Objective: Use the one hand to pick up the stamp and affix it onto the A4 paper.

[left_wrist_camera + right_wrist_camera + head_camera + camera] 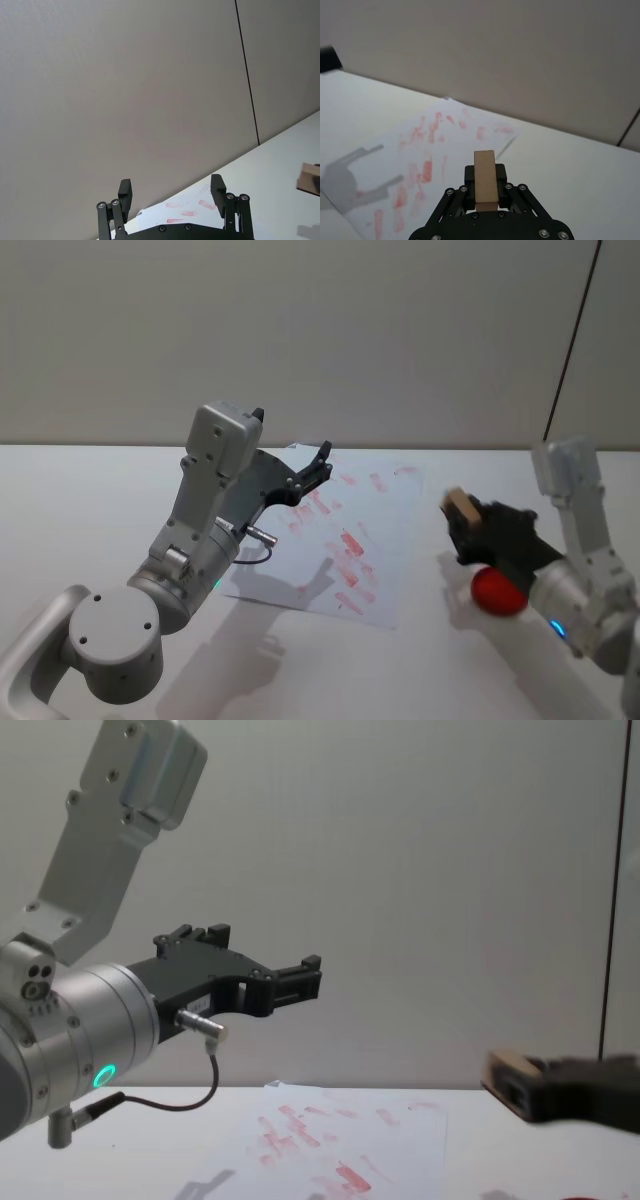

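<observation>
Right wrist view: right fingers (469, 176) clamp stamp (485, 180); head view shows left fingers (322, 456) apart.

Wooden stamp (485, 162) held aloft in right claw (485, 176); red-marked A4 paper (385, 540) lies flat.

Plain grey wall (320, 340), thin dark vertical seam (572, 340) at right, white tabletop (80, 500) below
</observation>
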